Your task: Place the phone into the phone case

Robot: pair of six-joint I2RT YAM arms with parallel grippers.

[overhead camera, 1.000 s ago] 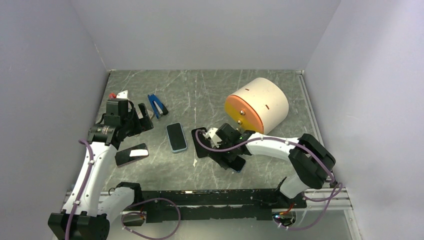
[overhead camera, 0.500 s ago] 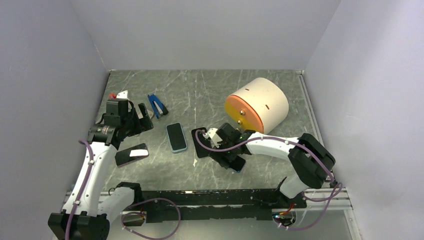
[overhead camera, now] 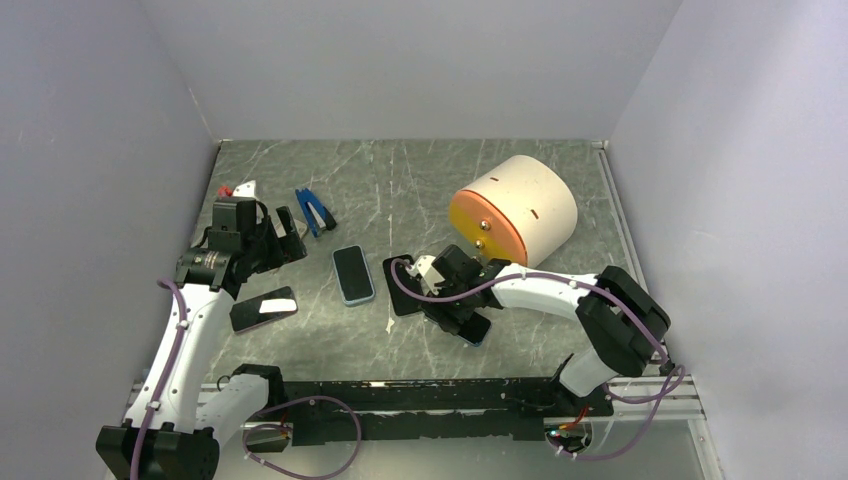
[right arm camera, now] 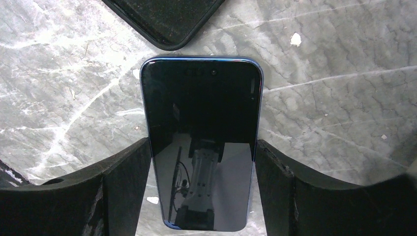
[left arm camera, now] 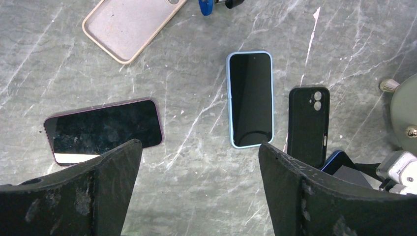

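Observation:
A dark blue phone (right arm camera: 201, 147) lies screen up on the marble table, and its near end peeks out under the right arm (overhead camera: 476, 328). My right gripper (right arm camera: 202, 147) straddles it low over the table (overhead camera: 462, 318). Its two fingers press against the phone's long edges. Just beyond the phone's top end lies the black phone case (right arm camera: 164, 17), seen left of the gripper in the top view (overhead camera: 400, 287) and in the left wrist view (left arm camera: 307, 125). My left gripper (left arm camera: 199, 147) hovers open and empty at the left (overhead camera: 290, 232).
A light-blue phone (overhead camera: 353, 274) lies left of the black case. A pink-edged phone (overhead camera: 264, 308) rests near the left arm. A beige case (left arm camera: 128, 24) and a blue clip (overhead camera: 315, 210) lie further back. A large cream cylinder (overhead camera: 515, 210) stands behind the right arm.
The right gripper's fingers have closed in from wide open onto the dark blue phone's sides. The left arm has not moved.

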